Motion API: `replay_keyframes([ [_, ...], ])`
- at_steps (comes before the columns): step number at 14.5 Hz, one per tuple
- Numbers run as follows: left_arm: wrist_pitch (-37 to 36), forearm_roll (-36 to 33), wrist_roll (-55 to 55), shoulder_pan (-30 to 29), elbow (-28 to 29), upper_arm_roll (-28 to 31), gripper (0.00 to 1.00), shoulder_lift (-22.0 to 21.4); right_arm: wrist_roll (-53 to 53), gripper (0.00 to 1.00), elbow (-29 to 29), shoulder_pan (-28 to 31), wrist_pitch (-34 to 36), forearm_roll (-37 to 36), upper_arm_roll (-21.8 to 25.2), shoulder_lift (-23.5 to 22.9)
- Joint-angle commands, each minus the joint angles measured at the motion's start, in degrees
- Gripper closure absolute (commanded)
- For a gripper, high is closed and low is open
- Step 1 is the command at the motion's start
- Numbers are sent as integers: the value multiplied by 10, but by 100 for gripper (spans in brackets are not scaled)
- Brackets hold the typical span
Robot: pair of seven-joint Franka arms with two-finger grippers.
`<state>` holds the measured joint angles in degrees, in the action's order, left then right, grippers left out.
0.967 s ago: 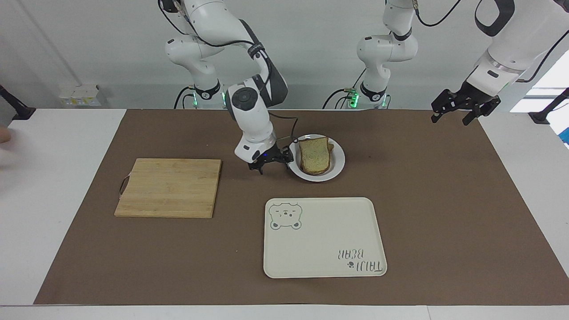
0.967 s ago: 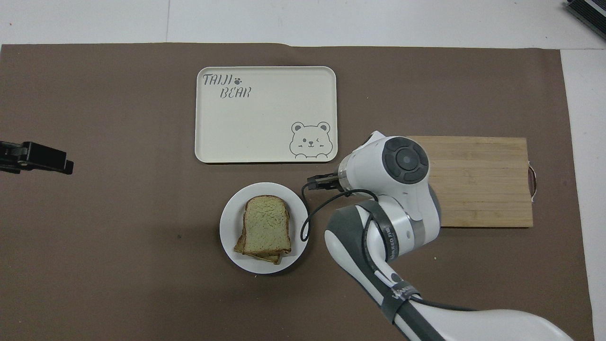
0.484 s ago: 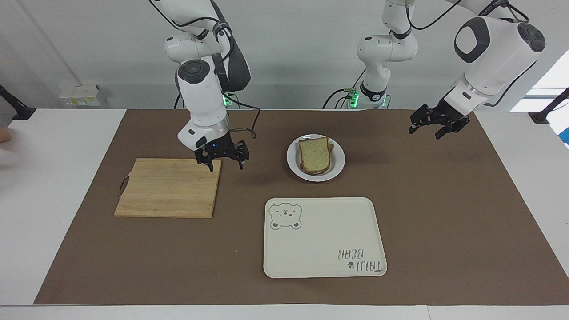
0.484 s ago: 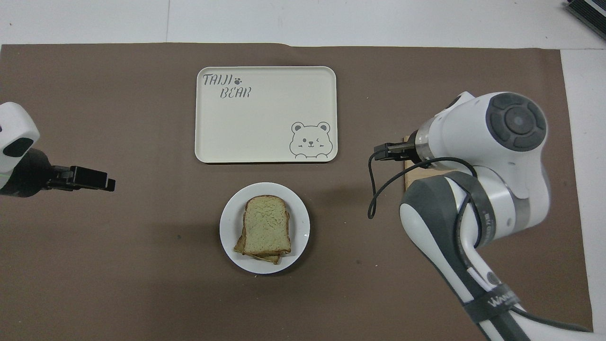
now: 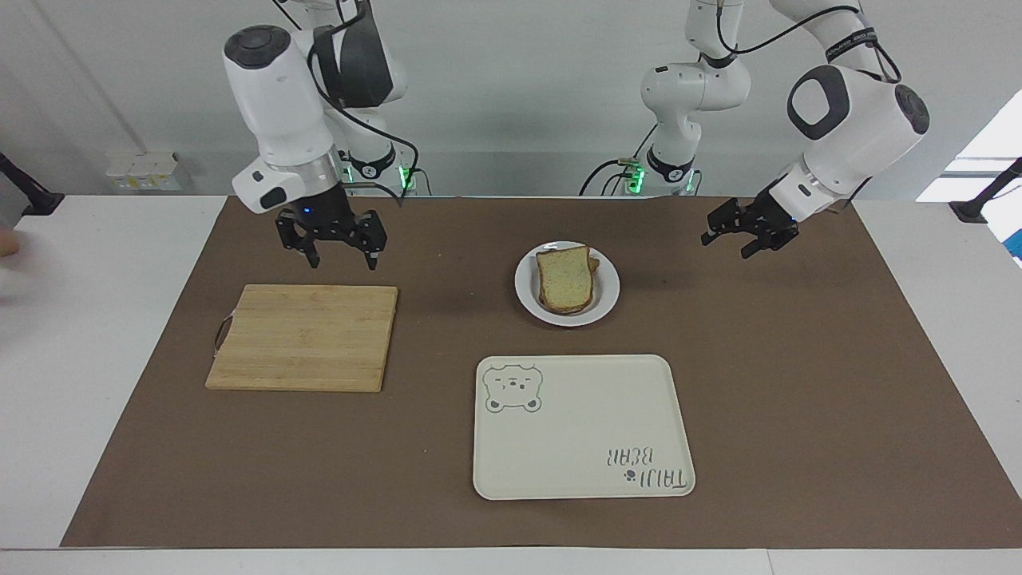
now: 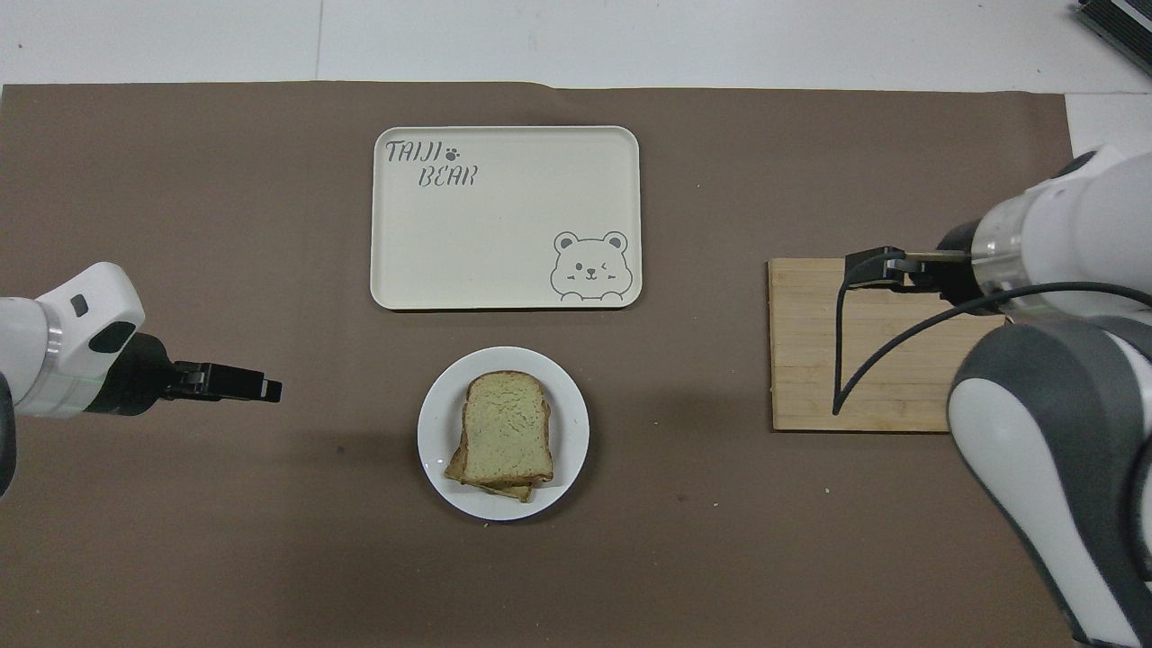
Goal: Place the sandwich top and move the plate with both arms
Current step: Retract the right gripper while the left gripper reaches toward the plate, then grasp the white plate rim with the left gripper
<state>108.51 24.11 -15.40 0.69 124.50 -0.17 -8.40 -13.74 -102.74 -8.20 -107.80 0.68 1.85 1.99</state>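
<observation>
Both jaws gape, empty. The right gripper [image 5: 335, 243] hangs over the cutting board; the left gripper [image 5: 746, 235] hovers above the mat toward the left arm's end from the plate [image 5: 608, 289]. The sandwich top [image 5: 565, 275], pale, speckled, brown-crusted, lies stacked on the plate.

Even, bright, diffuse lighting; scene sharply rendered in both views. Soft faint shadows cast on brown paper table cover [image 5: 798, 359] beneath raised arms. Overexposed window glare seen at facing view's edge. Mild sheen noted on small round white plate [image 6: 437, 423].
</observation>
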Motion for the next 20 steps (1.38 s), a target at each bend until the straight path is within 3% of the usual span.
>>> replay_keyframes([
  [1, 91, 58, -51, 31, 76, 3, 0, 10, 4, 0, -4, 29, 9, -13, -5, 21],
  [3, 125, 105, -114, 47, 97, 3, 0, 31, 19, 0, 4, 39, 33, -10, 3, 27],
  [9, 250, 229, -126, 125, 166, 3, 1, 48, 21, 0, 99, 42, 181, -7, 12, 37],
  [11, 290, 259, -126, 154, 177, 3, 32, 47, 21, 0, 114, 42, 218, -5, 11, 37],
  [12, 293, 260, -126, 160, 178, 3, 42, 47, 24, 0, 107, 40, 213, -3, 10, 44],
  [14, 294, 260, -127, 164, 183, 3, 48, 48, 72, 0, 93, 42, 207, -11, 12, 47],
  [20, 302, 261, -128, 189, 191, 3, 50, 62, 99, 0, 101, 45, 217, -25, 14, 50],
])
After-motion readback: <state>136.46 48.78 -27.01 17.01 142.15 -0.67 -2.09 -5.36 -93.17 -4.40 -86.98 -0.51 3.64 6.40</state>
